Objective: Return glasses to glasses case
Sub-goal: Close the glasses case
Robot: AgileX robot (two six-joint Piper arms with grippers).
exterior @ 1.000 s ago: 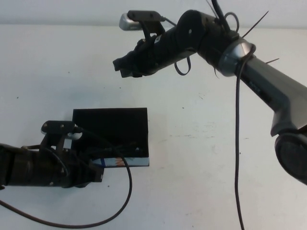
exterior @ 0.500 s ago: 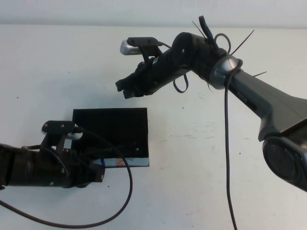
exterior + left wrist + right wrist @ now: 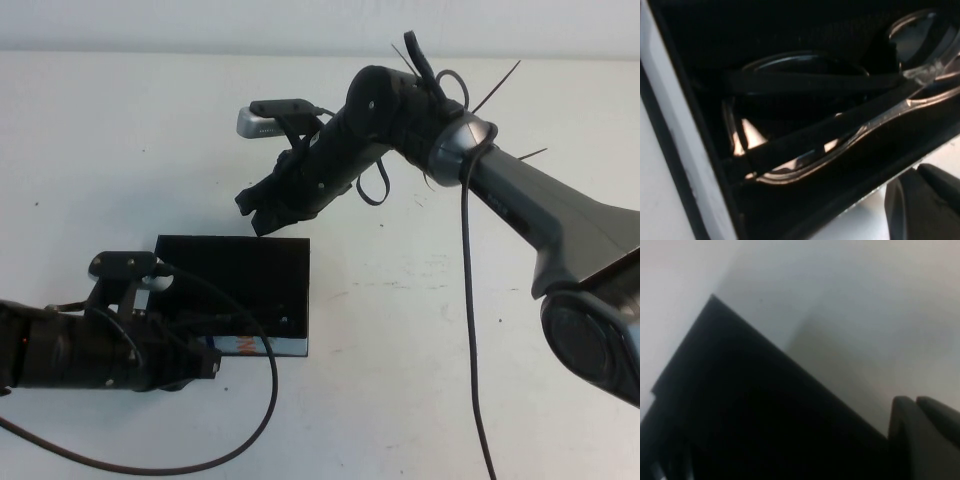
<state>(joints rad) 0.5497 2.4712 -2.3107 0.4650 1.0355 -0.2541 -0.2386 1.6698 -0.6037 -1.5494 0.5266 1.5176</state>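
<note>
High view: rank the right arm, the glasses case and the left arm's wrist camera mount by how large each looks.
1. Right arm, largest, though it rides nearer the camera. Its tool touches the case's far edge.
2. Glasses case.
3. Wrist camera mount, smallest; the left tool sits at the case's near edge.

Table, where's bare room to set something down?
The table is bare right of the glasses case and at far left. It is crowded where the right gripper touches the case's far edge and the left gripper sits at its near edge.
</note>
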